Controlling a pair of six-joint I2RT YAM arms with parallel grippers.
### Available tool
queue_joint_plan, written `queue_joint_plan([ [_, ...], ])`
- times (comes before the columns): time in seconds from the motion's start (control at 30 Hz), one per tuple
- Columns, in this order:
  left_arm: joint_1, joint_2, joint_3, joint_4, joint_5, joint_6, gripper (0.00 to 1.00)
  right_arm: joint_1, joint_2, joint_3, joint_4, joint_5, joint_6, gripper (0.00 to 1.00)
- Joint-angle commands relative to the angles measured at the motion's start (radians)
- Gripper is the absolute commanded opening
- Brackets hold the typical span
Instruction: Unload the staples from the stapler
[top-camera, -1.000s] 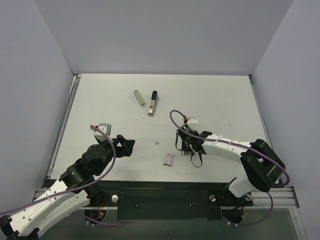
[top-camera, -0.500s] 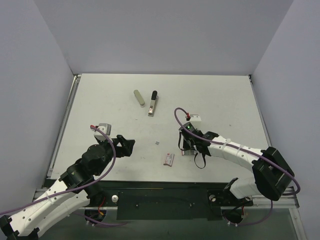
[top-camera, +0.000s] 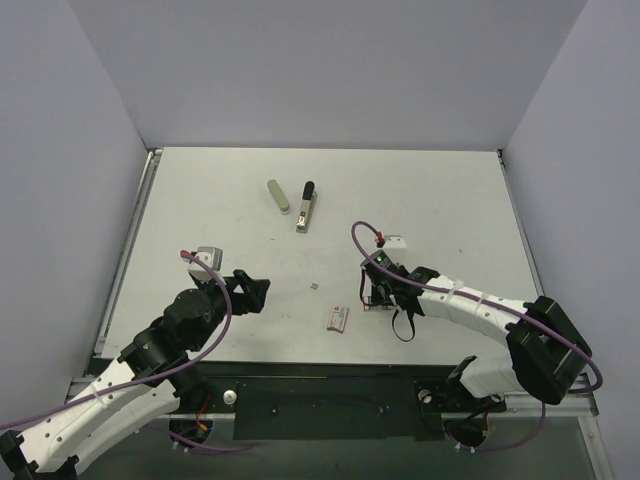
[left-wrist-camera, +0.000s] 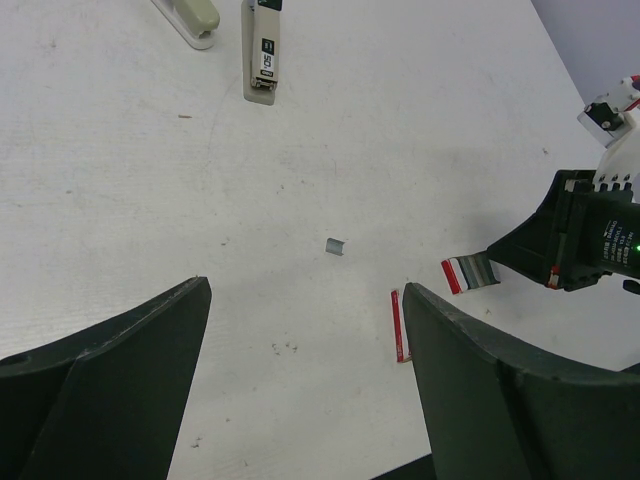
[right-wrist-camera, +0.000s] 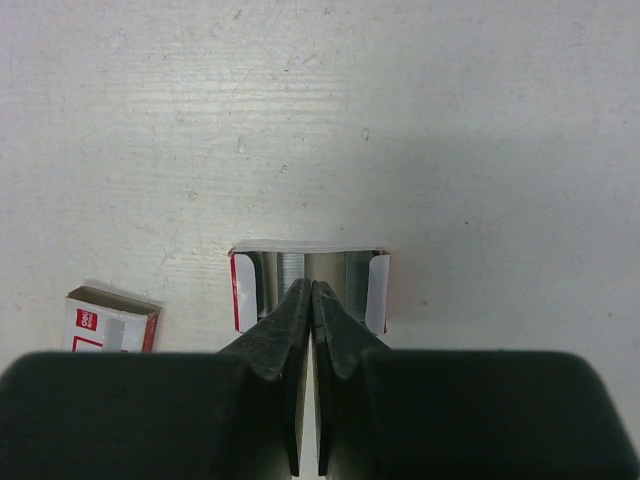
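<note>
The stapler (top-camera: 305, 208), black top over a silvery base, lies at the far middle of the table; it also shows in the left wrist view (left-wrist-camera: 262, 55). My right gripper (top-camera: 373, 296) is far from it. It is shut, with its tips (right-wrist-camera: 312, 290) down in a small open red-and-white staple tray (right-wrist-camera: 375, 290) that holds grey staple strips. I cannot tell whether a strip is pinched. My left gripper (left-wrist-camera: 305, 300) is open and empty, high over the near-left table (top-camera: 252, 292).
An olive-grey rounded bar (top-camera: 278, 195) lies left of the stapler. A loose staple (top-camera: 315, 286) lies mid-table. The staple box's sleeve (top-camera: 337, 319) lies left of the tray, also in the right wrist view (right-wrist-camera: 110, 320). The table's near edge is close.
My right arm has shifted a little to the right over the tray. The left arm and the stapler have not moved.
</note>
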Motion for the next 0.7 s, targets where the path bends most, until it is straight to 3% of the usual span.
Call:
queue_joint_plan([
  [0.0,-0.003,0.001,0.012,0.038,-0.004,0.014,0.88,0.006,0.010,-0.012,-0.022,0.017,0.015,0.00],
  [0.67,-0.003,0.008,0.017,0.040,-0.005,0.019,0.88,0.002,0.082,-0.004,-0.011,0.017,0.011,0.00],
])
